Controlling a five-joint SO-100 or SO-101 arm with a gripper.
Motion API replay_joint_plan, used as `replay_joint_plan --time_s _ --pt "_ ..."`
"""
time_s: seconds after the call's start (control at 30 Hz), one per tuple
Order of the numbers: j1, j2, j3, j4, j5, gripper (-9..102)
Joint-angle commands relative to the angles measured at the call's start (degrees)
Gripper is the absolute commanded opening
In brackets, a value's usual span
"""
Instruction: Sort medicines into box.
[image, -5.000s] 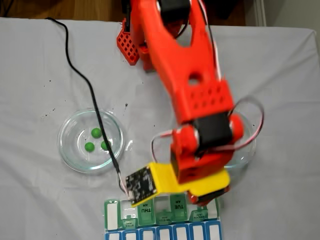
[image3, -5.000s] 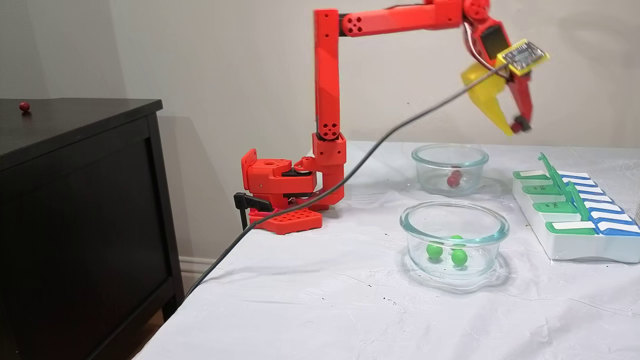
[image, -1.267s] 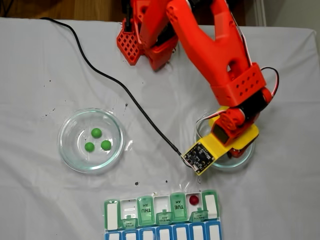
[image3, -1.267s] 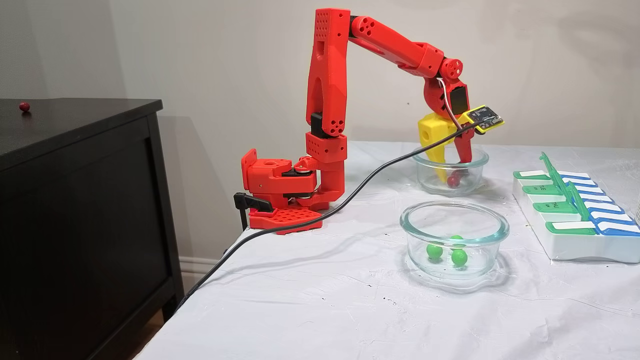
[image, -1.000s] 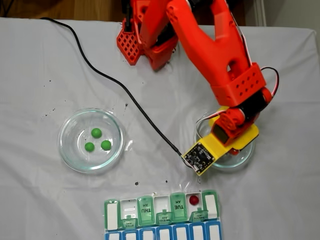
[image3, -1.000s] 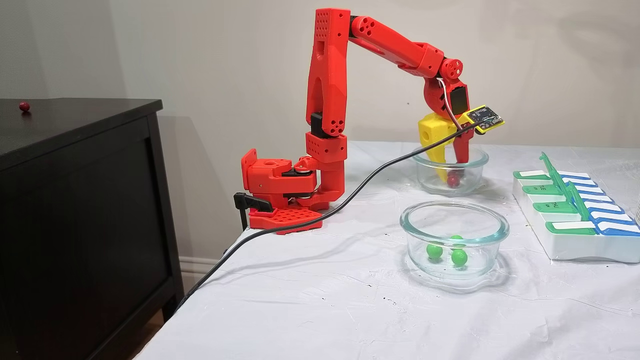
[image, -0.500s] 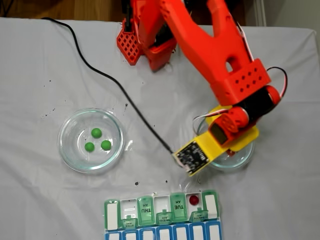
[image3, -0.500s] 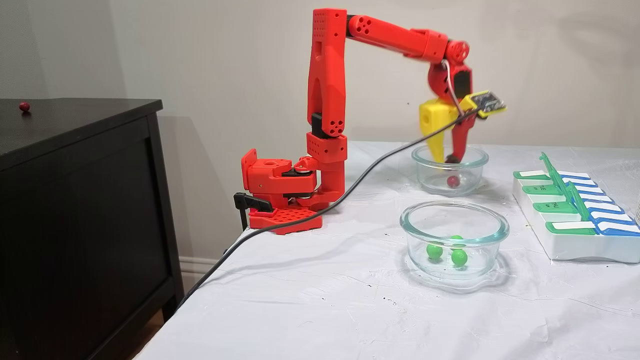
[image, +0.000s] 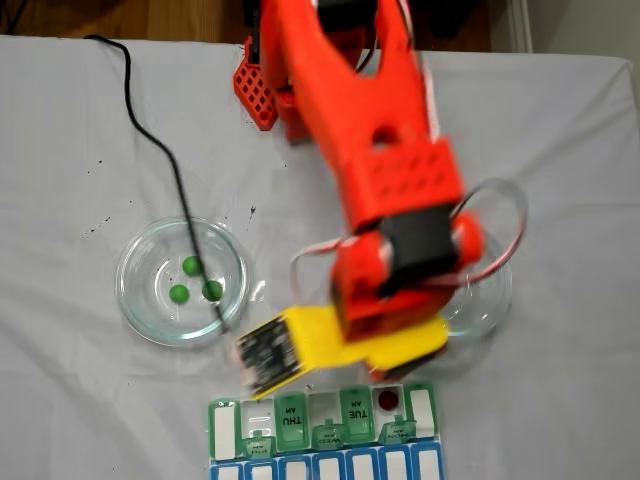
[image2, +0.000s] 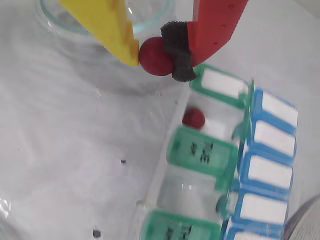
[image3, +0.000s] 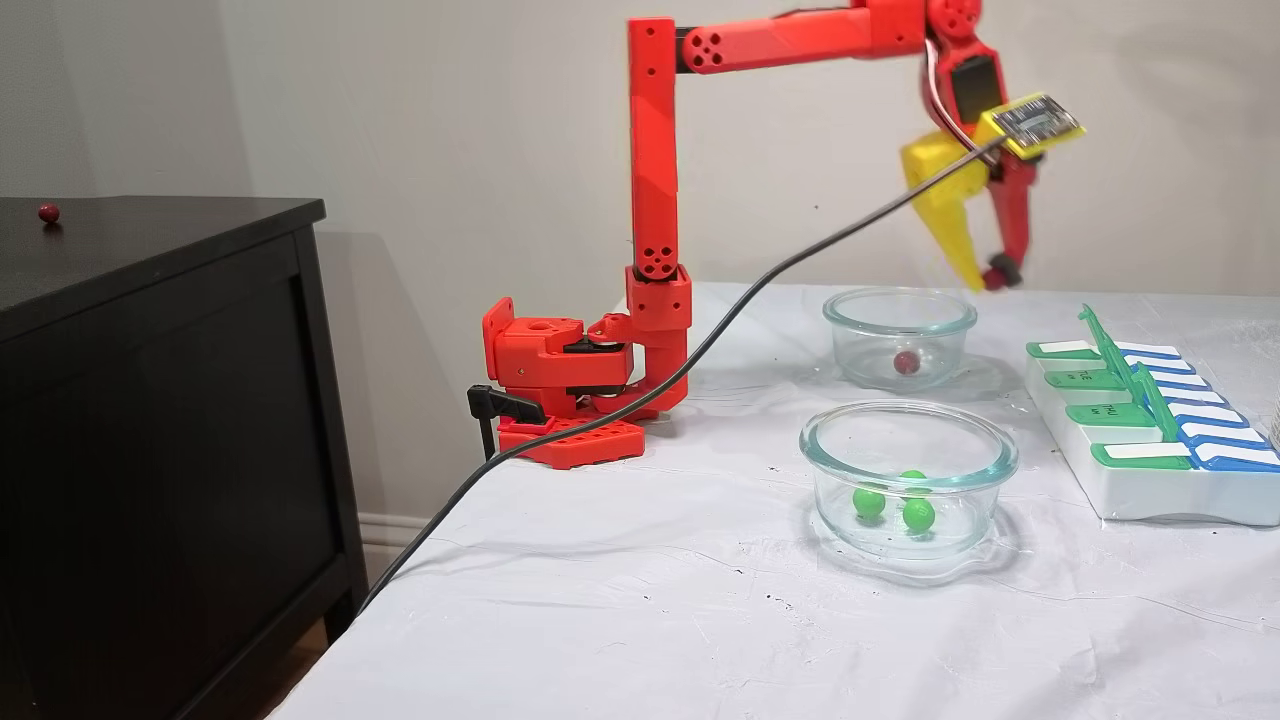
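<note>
The end effector (image2: 156, 56) pinches a dark red ball (image2: 156, 56) above the table, short of the box (image2: 215, 165), whose long axis runs up-down in the wrist view.

The robot arm (image3: 655, 150) was built of bright red printed plastic, its square links dotted with round holes, rising from a red base (image3: 560, 385) with a perforated foot plate. One of its fingers (image2: 107, 25) was yellow; the other (image2: 215, 25) was red with a black foam pad. A small circuit board (image3: 1035, 120) sat on a yellow mount, trailing a black cable (image3: 600, 425). White wires (image: 500, 215) looped by the wrist.
</note>
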Motion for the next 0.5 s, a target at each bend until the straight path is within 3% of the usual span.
replay_joint_plan --time_s 0.0,0.37,0.47 --pt "1.8 -1.2 -6.8 -5.8 0.5 0" --pt "3.6 -5.4 -10.7 -10.2 1.7 0" --pt "3.4 -6.9 -12.6 -7.8 0.9 0"
